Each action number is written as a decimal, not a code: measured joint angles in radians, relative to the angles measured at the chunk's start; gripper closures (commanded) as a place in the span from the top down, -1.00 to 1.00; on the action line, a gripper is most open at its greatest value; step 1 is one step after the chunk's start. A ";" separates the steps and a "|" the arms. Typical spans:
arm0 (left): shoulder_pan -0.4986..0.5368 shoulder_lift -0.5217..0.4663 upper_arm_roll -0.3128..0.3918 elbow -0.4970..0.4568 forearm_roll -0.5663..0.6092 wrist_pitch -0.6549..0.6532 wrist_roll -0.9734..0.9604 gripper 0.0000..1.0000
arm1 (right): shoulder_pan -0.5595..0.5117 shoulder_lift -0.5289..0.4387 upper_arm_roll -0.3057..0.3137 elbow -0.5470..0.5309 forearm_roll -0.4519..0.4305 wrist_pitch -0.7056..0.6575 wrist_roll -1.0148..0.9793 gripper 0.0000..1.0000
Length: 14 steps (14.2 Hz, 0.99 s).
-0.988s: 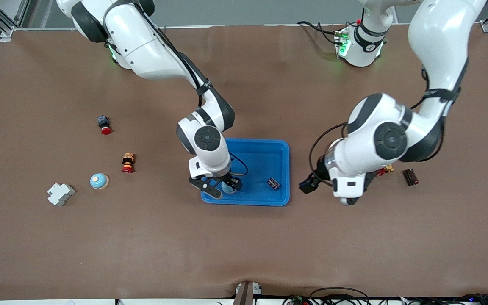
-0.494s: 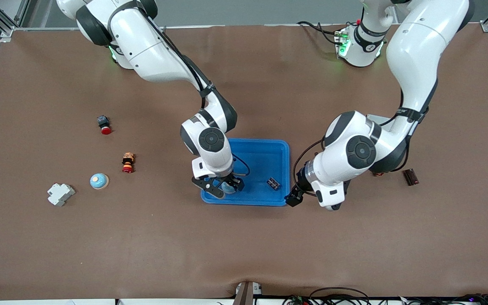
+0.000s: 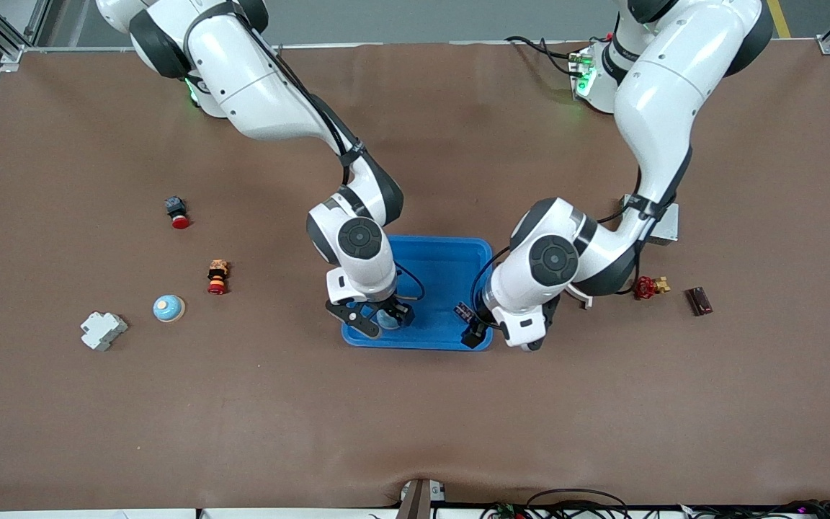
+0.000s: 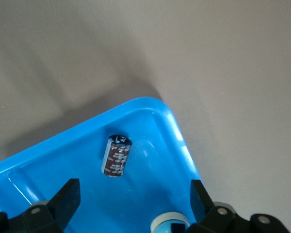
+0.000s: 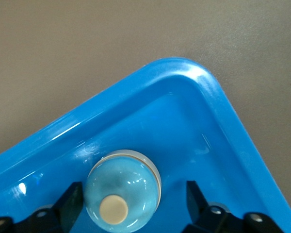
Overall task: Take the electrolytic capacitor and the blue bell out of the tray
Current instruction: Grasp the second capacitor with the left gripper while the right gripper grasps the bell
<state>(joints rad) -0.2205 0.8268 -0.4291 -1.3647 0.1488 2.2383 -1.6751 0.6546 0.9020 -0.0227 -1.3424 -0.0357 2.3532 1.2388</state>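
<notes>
A blue tray (image 3: 444, 267) sits mid-table. A light-blue bell (image 3: 388, 319) with a cream button rests on the tray floor in its corner toward the right arm's end. My right gripper (image 3: 379, 321) is open, its fingers on either side of the bell (image 5: 122, 191) with gaps showing. A dark capacitor (image 3: 464, 311) lies on its side in the tray near the corner toward the left arm's end. My left gripper (image 3: 475, 330) is open and empty over that corner. In the left wrist view the capacitor (image 4: 117, 156) lies just ahead of the gripper (image 4: 134, 204).
Toward the right arm's end lie a second blue bell (image 3: 168, 308), a white block (image 3: 103, 330) and two red-capped buttons (image 3: 217, 277), (image 3: 177, 211). Toward the left arm's end lie a red valve (image 3: 649, 287), a dark brown part (image 3: 698, 300) and a grey plate (image 3: 663, 223).
My left arm has swung from the table at its own end to the tray's corner by the capacitor. My right gripper has stayed round the bell.
</notes>
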 measured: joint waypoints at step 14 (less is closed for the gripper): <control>-0.114 0.077 0.106 0.002 0.000 0.062 0.000 1.00 | -0.008 -0.018 0.003 0.117 0.001 -0.177 -0.027 -1.00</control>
<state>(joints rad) -0.3340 0.9036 -0.3228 -1.3630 0.1488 2.3004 -1.6748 0.6465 0.8841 -0.0199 -1.2256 -0.0349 2.1757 1.2118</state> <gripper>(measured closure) 0.000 0.361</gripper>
